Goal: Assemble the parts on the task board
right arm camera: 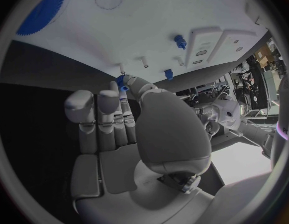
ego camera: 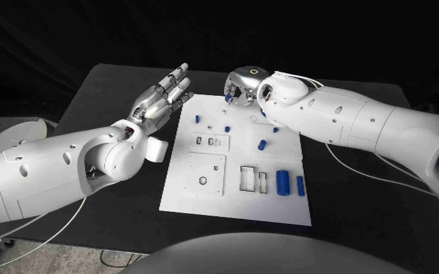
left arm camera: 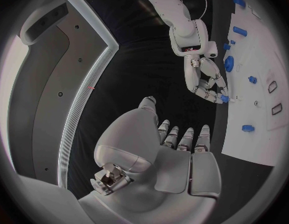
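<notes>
The white task board [ego camera: 275, 207] lies in the middle of the black table. Several blue parts are on it: two cylinders [ego camera: 283, 183] lie near its right edge, and small pegs [ego camera: 262, 144] stand further back. At the board's far edge, my right hand [ego camera: 245, 84] pinches a small blue part [right arm camera: 122, 82] between thumb and fingertip, just above the board [right arm camera: 150, 20]. The left wrist view shows the same blue part [left arm camera: 224, 98] at the right hand's [left arm camera: 203, 79] fingertips. My left hand [ego camera: 165, 99] hovers beside the board's far left corner, fingers apart and holding nothing.
The white block [ego camera: 157, 150] beside the board's left edge is the camera housing on my left wrist, above the table. A thin cable [ego camera: 366, 166] hangs from the right arm over the table's right side. A large blue gear [right arm camera: 42, 12] sits on the board.
</notes>
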Controlling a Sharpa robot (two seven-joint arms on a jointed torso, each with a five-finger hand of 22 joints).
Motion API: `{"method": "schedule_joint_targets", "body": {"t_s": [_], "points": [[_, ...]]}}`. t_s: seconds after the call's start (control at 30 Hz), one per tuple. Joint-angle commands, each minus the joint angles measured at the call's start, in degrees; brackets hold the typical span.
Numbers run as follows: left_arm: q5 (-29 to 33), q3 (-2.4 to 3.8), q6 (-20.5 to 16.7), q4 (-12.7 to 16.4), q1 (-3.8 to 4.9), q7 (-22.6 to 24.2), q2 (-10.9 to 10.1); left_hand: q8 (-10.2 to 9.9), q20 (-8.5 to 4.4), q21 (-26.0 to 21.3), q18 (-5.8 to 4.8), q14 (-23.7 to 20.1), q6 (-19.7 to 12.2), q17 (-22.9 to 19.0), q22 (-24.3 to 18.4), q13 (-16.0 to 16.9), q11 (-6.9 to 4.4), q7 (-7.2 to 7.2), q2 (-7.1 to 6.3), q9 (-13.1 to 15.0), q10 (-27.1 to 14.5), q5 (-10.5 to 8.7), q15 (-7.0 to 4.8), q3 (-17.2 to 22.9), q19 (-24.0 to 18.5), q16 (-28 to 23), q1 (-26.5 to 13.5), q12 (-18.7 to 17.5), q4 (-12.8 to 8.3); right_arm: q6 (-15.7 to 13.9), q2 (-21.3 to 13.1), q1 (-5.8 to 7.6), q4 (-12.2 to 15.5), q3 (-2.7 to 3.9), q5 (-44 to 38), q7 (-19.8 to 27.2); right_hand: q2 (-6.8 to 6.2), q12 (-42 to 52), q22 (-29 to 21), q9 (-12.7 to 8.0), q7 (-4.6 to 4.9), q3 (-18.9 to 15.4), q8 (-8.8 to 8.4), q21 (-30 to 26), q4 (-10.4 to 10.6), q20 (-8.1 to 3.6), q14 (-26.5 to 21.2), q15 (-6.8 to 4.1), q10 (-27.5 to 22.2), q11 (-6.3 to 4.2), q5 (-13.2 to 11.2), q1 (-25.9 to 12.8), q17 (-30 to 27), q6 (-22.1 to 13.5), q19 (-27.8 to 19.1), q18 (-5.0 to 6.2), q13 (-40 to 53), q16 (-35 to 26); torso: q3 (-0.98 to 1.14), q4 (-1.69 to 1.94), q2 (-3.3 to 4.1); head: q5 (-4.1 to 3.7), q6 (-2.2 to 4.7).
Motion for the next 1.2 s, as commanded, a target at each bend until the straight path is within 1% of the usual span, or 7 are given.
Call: {"method": "schedule_joint_targets", "body": {"t_s": [0.03,0.53,0.83,0.93,1.0,1.1,1.2], "points": [[0.04,0.04,1.31,0.01,0.02,0.2,0.14,0.35,0.24,0.36,0.53,-0.03,0.07,-0.05,0.07,-0.06,0.21,0.51,-0.18,0.09,0.02,0.35,0.32,0.34,0.01,-0.21,0.55,-0.33,-0.09,2.85,-0.09,-0.07,0.07,0.02,0.13,0.22,-0.17,-0.43,0.05,0.1,0.34,0.29,-0.52,0.16,-0.18,0.46,-0.09,0.37,-0.18,0.4,0.33,-0.31,-0.18,-0.36,-0.23,-0.73,-0.09,-0.2,0.0,-0.02,-0.02,0.0,0.01],[0.04,0.04,1.56,-0.15,0.02,0.0,0.33,0.33,0.27,0.38,0.53,-0.03,-0.01,-0.05,0.08,-0.06,0.26,0.54,-0.19,0.08,0.02,0.41,0.36,0.37,0.03,-0.21,0.6,-0.33,-0.14,4.91,0.21,-0.35,-0.29,0.02,-0.02,-0.91,-0.11,-1.05,-0.08,0.11,0.6,0.65,-1.18,-0.16,-0.25,0.74,-0.81,0.62,-1.06,0.68,0.12,-0.61,-1.07,-1.17,-0.79,-0.63,-0.14,-0.84,0.02,0.03,0.0,-0.39,0.01],[0.04,0.04,1.95,-0.12,0.02,-0.28,0.5,0.37,0.34,0.39,0.52,-0.03,0.21,-0.05,0.08,-0.06,0.29,0.75,-0.13,0.12,0.02,0.43,0.44,0.43,0.05,-0.21,0.6,-0.33,-0.14,4.17,0.84,-0.52,-1.03,0.01,0.28,-0.79,-0.01,-1.67,-0.64,-0.05,0.67,0.96,-2.4,-0.93,-0.3,1.0,-1.87,0.86,-2.5,1.01,-0.41,-1.03,-2.41,-2.92,-1.77,-0.43,-0.12,-1.8,0.0,0.07,-0.01,-0.41,0.01],[0.09,0.04,1.95,-0.17,0.02,-0.36,0.5,0.41,0.38,0.41,0.52,-0.03,0.42,-0.05,0.09,-0.06,0.33,0.93,-0.06,0.15,0.02,0.44,0.5,0.48,0.07,-0.21,0.6,-0.33,-0.14,3.95,0.89,-0.54,-1.09,0.01,0.43,-0.82,-0.08,-1.73,-0.92,-0.39,0.0,0.97,-3.53,-1.35,-0.16,1.2,-2.35,1.09,-2.97,1.28,-0.86,-1.49,-2.95,-4.9,-2.26,-0.34,-0.05,-2.17,0.0,0.11,-0.01,-0.45,0.01],[0.15,0.04,1.95,-0.23,0.02,-0.38,0.51,0.41,0.38,0.41,0.52,-0.03,0.42,-0.05,0.09,-0.06,0.33,0.93,-0.06,0.15,0.02,0.44,0.5,0.48,0.07,-0.21,0.6,-0.33,-0.14,3.71,0.91,-0.54,-1.13,0.01,0.51,-0.83,-0.17,-1.84,-1.08,-0.79,-0.04,1.05,-4.02,-1.62,-0.09,1.27,-2.61,1.15,-3.48,1.36,-1.1,-1.73,-3.24,-6.67,-2.55,-0.24,-0.04,-2.35,-0.01,0.08,0.0,-0.39,0.01],[0.2,0.04,1.98,-0.35,0.02,-0.41,0.59,0.45,0.42,0.42,0.52,-0.03,0.58,-0.05,0.1,-0.06,0.36,1.07,0.0,0.17,0.02,0.45,0.55,0.52,0.08,-0.21,0.59,-0.33,-0.12,3.41,0.87,-0.55,-1.15,0.01,0.65,-0.81,-0.45,-2.24,-1.19,-1.95,-1.05,1.22,-4.04,-1.97,-0.05,1.34,-2.99,1.26,-5.15,1.68,-1.34,-2.05,-3.7,-11.0,-2.89,-0.15,-0.12,-2.6,-0.01,0.06,0.0,-0.42,0.01],[0.23,0.03,2.06,-0.45,0.0,-0.43,0.69,0.47,0.44,0.42,0.52,-0.03,0.67,-0.05,0.1,-0.06,0.4,1.14,0.05,0.19,0.02,0.46,0.57,0.55,0.09,-0.21,0.59,-0.33,-0.12,2.68,0.67,-0.55,-1.08,0.01,0.79,-0.82,-0.75,-2.59,-1.95,-3.46,-1.64,1.0,-4.1,-2.89,-0.4,1.43,-3.73,1.15,-8.67,2.3,-1.66,-2.01,-4.86,-15.89,-3.64,0.04,-0.36,-3.42,-0.02,0.07,0.02,-0.39,0.01]]}}
